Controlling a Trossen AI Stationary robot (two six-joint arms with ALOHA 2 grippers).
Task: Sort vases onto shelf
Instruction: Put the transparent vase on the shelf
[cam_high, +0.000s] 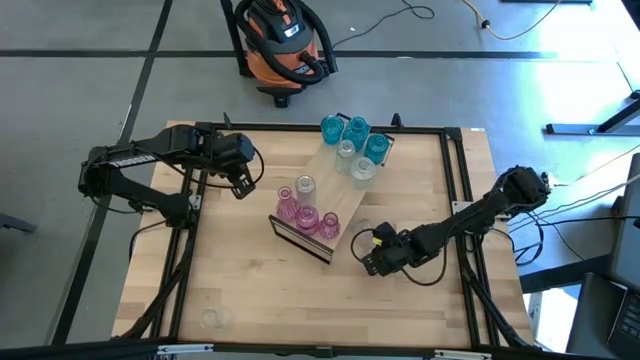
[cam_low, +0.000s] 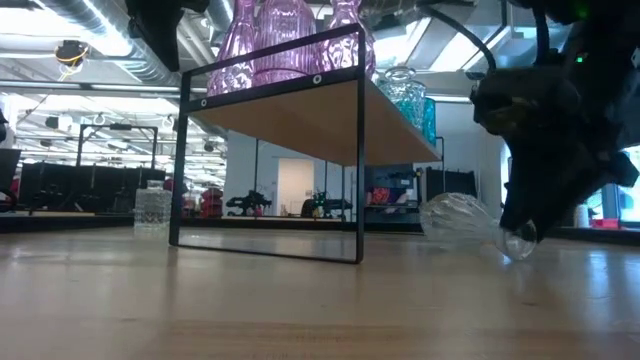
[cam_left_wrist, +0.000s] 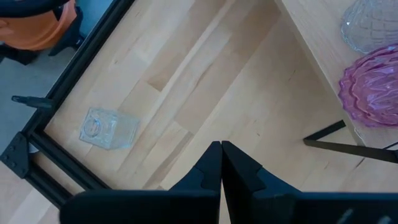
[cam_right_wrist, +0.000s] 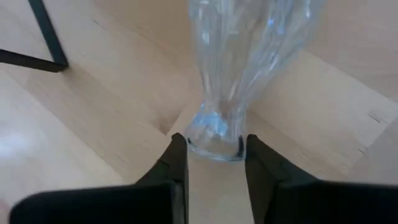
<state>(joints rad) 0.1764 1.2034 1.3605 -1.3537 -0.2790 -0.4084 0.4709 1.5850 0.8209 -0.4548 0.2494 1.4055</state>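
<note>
Vases on shelf: pink vases (cam_high: 300, 212) are standing grouped at the shelf's near end, with one clear vase (cam_high: 305, 186) just beside them; teal vases (cam_high: 350, 134) are clustering at the far end, with two more clear ones (cam_high: 354, 160) next to them.
Shelf: a long light-wood shelf (cam_high: 345, 200) is sitting diagonally across the middle of the desk (cam_high: 250, 290), raised on thin dark legs (cam_low: 268, 150).
Fallen vase: a clear vase (cam_right_wrist: 242, 56) is lying on its side on the desk, just beside the shelf's near end, its neck pointing toward the right arm.
Right jaws: the right gripper (cam_right_wrist: 212, 155) is lying low over the desk with its jaws sitting on either side of the fallen vase's rim; the two fingers (cam_right_wrist: 177, 165) are touching or nearly touching the glass, and whether they are gripping it I cannot tell.
Left jaws: the left gripper (cam_left_wrist: 221, 163) is hanging above the desk beside the shelf's pink end, jaws pressed closed and holding nothing.
Stray vase: another clear vase (cam_high: 210, 317) is resting alone near the desk's front left corner, well apart from the shelf.
Leg frame: the shelf's dark leg frame is standing at the shelf's near end, by the pink group.
Beyond the desk: an orange and black shop vacuum (cam_high: 283, 40) is sitting on the grey floor, with cables trailing nearby.
</note>
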